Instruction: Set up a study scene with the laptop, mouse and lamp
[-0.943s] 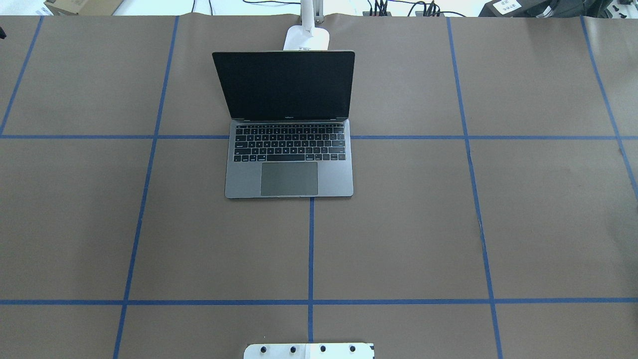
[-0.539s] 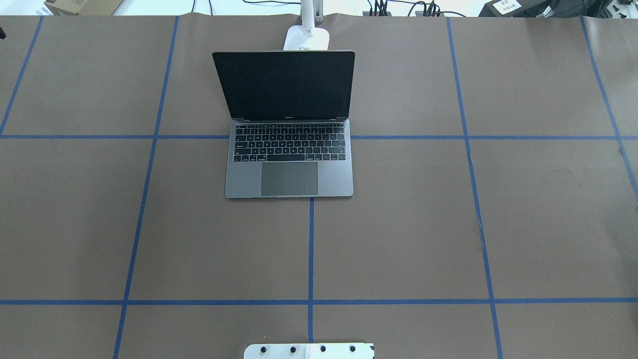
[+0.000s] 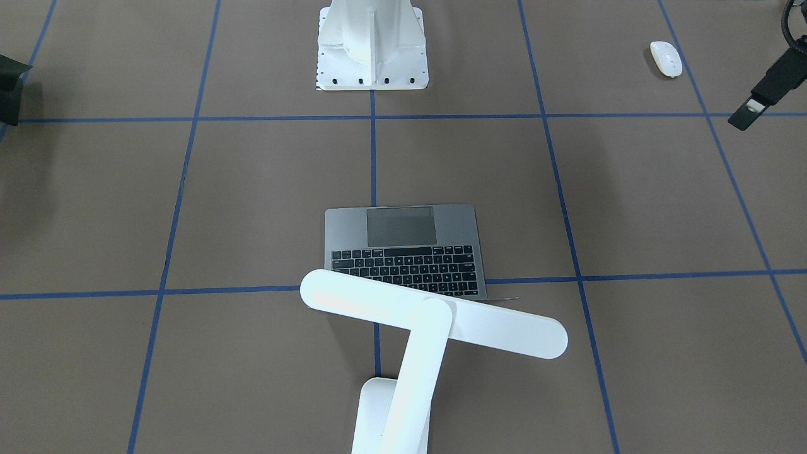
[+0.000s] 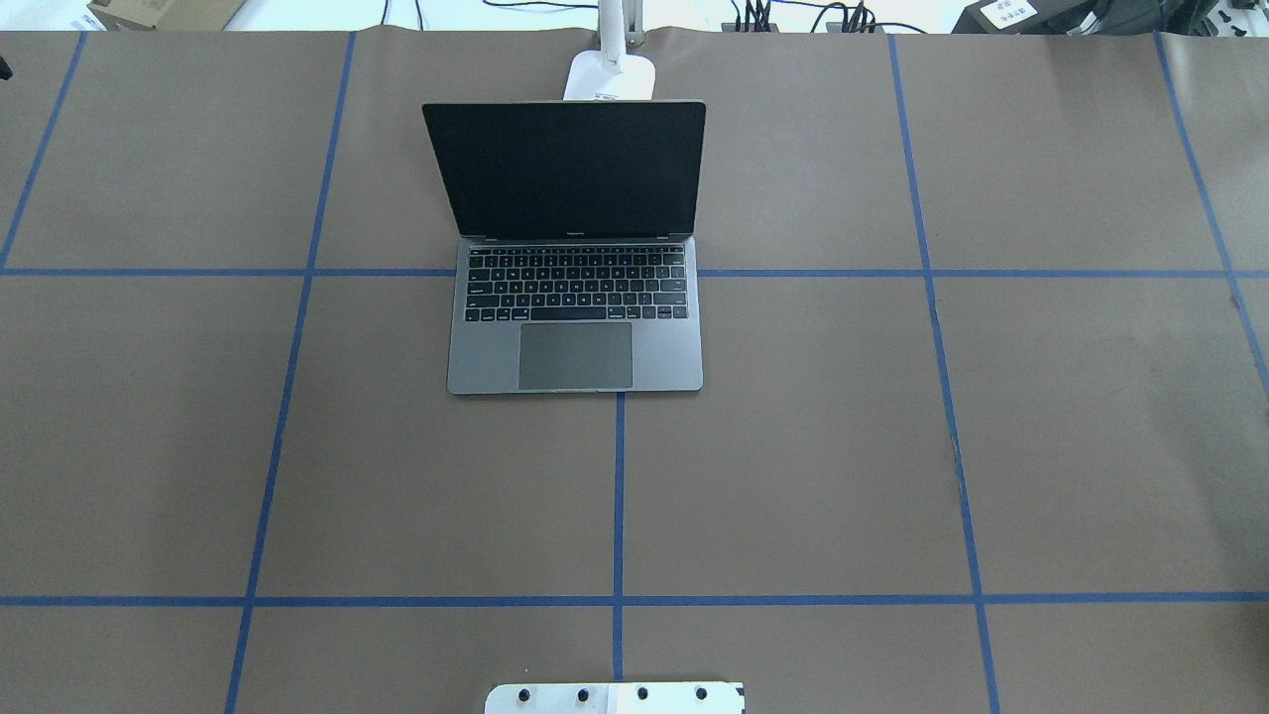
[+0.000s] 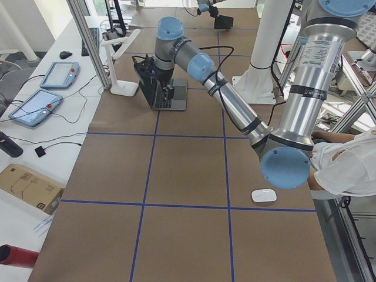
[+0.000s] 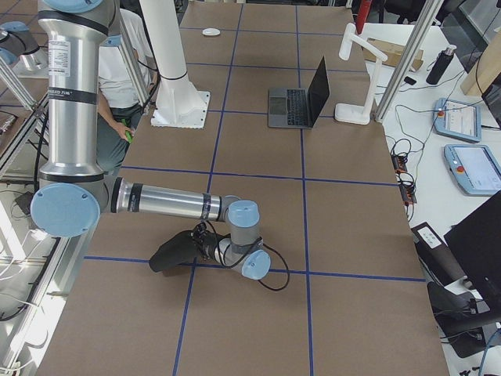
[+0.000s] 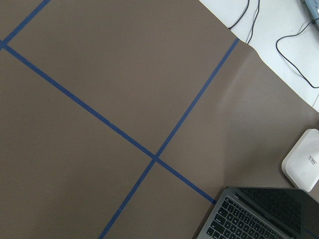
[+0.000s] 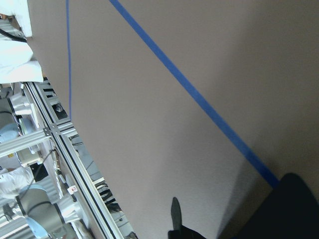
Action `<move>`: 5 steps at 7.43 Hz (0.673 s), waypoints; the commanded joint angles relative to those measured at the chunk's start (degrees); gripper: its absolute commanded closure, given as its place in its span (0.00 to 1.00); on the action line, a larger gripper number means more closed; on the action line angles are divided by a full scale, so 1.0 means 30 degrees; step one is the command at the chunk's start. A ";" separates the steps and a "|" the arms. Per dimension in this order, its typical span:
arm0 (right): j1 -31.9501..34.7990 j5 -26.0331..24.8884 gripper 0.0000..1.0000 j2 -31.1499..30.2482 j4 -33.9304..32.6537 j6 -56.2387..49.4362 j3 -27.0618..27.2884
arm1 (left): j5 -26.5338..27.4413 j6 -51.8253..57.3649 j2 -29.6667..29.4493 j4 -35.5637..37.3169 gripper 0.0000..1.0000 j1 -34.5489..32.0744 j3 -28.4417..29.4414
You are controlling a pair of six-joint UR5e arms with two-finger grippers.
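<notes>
The open grey laptop (image 4: 575, 347) sits at the table's middle, keyboard toward me; it also shows in the front view (image 3: 460, 227). The white lamp (image 3: 435, 321) stands just behind the lid, its base (image 4: 613, 77) at the far edge. The white mouse (image 3: 666, 58) lies alone near my left front corner (image 5: 264, 195). My left gripper (image 3: 747, 116) hangs high, left of the laptop; its wrist view shows the laptop's corner (image 7: 249, 214) but no fingers. My right gripper (image 6: 160, 262) is low over bare paper at the table's right end. I cannot tell my left gripper's state; my right gripper is shut.
The white bolted pedestal (image 3: 372, 44) stands at the near middle edge (image 4: 615, 697). Blue tape lines grid the brown paper. An operator (image 5: 346, 164) sits beside the robot's base. Teach pendants (image 5: 35, 106) and cables lie on the bench beyond the far edge.
</notes>
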 commanded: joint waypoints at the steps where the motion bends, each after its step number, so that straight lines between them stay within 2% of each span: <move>1: 0.1175 0.0376 1.00 0.2273 -0.3807 0.0094 -0.0106 | -0.0038 0.0220 0.0349 -0.0071 0.01 -0.0004 -0.0129; 2: 0.0974 0.2120 1.00 0.3270 -0.4543 0.0472 -0.0136 | -0.0038 0.0453 0.0409 -0.0130 0.01 0.0025 0.0131; 4: -0.1300 0.5170 1.00 0.5409 -0.4492 0.3216 -0.0224 | 0.0020 0.3346 0.1490 0.0014 0.01 0.0084 0.0511; 5: -0.1719 0.5938 1.00 0.6694 -0.4462 0.4593 -0.0312 | 0.0107 0.3820 0.1551 -0.0042 0.01 0.0055 0.0979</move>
